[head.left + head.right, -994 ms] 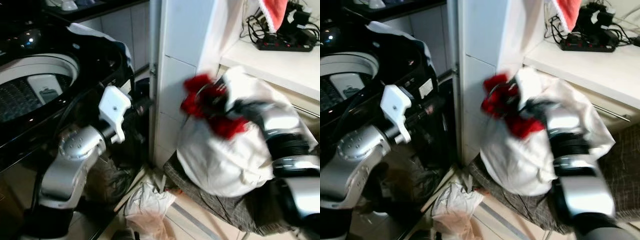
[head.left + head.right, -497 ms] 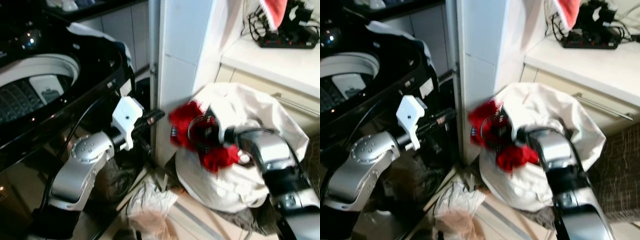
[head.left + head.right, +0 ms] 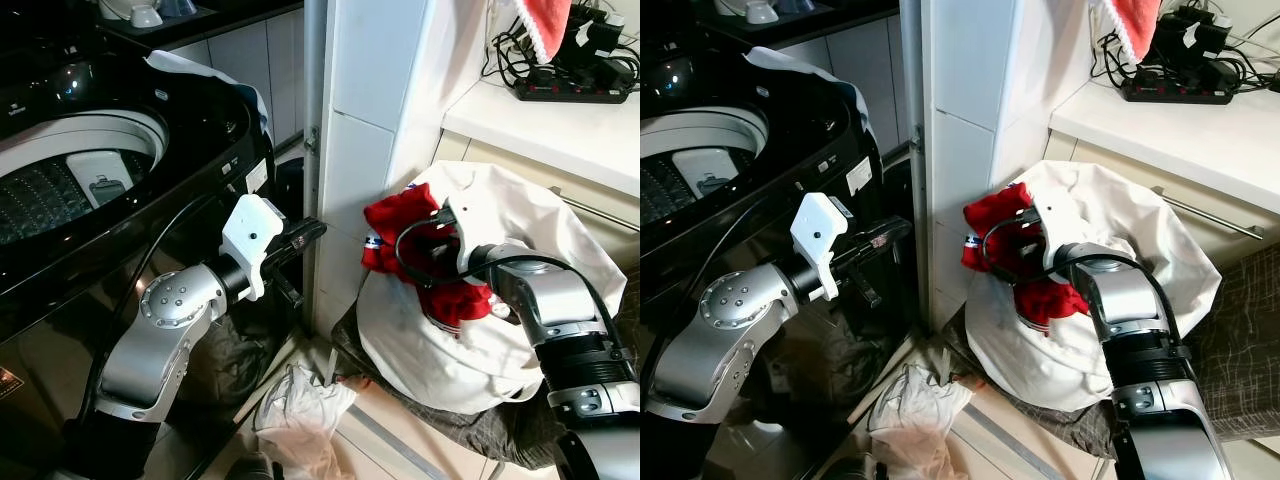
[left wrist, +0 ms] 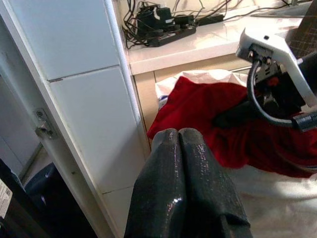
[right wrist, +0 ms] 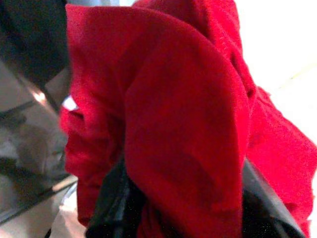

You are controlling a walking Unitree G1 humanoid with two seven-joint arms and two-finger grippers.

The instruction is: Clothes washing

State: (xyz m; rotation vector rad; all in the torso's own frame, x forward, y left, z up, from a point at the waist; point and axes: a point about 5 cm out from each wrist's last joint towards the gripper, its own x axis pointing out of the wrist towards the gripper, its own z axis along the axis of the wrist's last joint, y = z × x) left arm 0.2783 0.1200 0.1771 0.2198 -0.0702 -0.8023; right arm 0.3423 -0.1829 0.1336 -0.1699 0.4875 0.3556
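Note:
A red garment [image 3: 398, 222] bulges out of a white cloth bundle [image 3: 520, 330] that rests against the cabinet on the right. My right gripper [image 5: 188, 208] is shut on the red garment, whose folds hide most of its black fingers [image 5: 111, 210]. The right arm [image 3: 1120, 300] reaches into the bundle from the right. To the left stands a black top-loading washing machine [image 3: 200, 130] with its lid up and drum [image 3: 60, 185] exposed. My left gripper [image 3: 305, 233] is shut with nothing in it, hovering between the washer's front corner and the white pillar, a short way left of the garment.
A white tiled pillar [image 3: 370, 120] separates washer and bundle. A counter [image 3: 560, 125] at right carries a power strip [image 3: 570, 92] and cables; a red towel [image 3: 548, 22] hangs above. A crumpled plastic bag [image 3: 300, 405] and checked fabric [image 3: 450, 435] lie on the floor.
The right gripper has carried the red garment lower and to the left, then slightly back up. The left gripper has swung right, nearer the pillar.

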